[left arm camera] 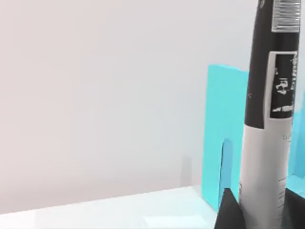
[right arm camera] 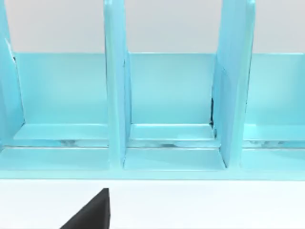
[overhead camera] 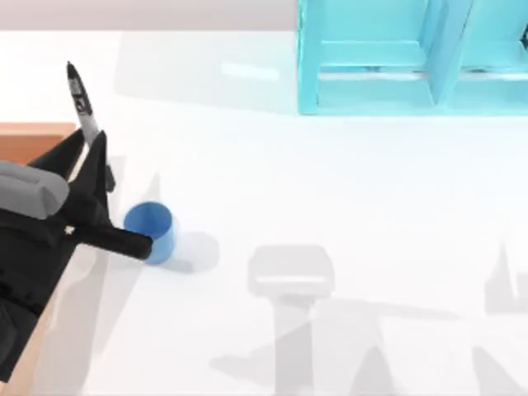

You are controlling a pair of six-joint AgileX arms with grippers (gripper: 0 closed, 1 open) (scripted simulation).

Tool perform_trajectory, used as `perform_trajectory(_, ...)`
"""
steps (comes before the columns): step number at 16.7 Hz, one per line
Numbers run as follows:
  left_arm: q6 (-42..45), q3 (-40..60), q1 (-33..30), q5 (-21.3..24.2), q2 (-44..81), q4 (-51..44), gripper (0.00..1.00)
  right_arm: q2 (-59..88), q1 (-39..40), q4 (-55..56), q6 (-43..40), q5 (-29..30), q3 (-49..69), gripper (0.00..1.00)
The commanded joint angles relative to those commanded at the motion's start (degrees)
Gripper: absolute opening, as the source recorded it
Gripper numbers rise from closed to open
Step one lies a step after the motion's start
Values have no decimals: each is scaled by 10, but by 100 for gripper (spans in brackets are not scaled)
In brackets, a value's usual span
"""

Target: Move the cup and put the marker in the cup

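Blue cup (overhead camera: 153,228), black-and-white marker (overhead camera: 83,103) (small dark print on its label), teal shelf unit (overhead camera: 412,58), white table (overhead camera: 330,181).

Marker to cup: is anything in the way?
Nothing visible. The left tool holds the marker raised at the table's left; the cup stands open right beside it, with bare table around.

The top view looks down at a slant on the white table (overhead camera: 330,190), far enough off to take in the teal shelf (overhead camera: 412,58) along its far edge and the left arm at its left side. The left wrist view sits very close behind the marker (left arm camera: 267,133) and looks level across the table toward a pale wall, probably catching the same shelf's edge (left arm camera: 224,138). The right wrist view looks level and near into the shelf's compartments (right arm camera: 167,90), which the top view shares.
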Motion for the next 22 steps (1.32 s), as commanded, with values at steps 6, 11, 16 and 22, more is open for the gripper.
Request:
perform_trajectory(6, 2, -3, -1, 0, -1, 4, 0, 0, 0, 0, 0, 0, 0, 100)
perform_trajectory(11, 3, 16, 5, 6, 62, 62, 0, 0, 0, 0, 0, 0, 0, 100)
perform_trajectory(16, -2, 38, 12, 16, 193, 149, 0, 0, 0, 0, 0, 0, 0, 100)
perform_trajectory(22, 0, 49, 19, 22, 224, 179, 0, 0, 0, 0, 0, 0, 0, 100)
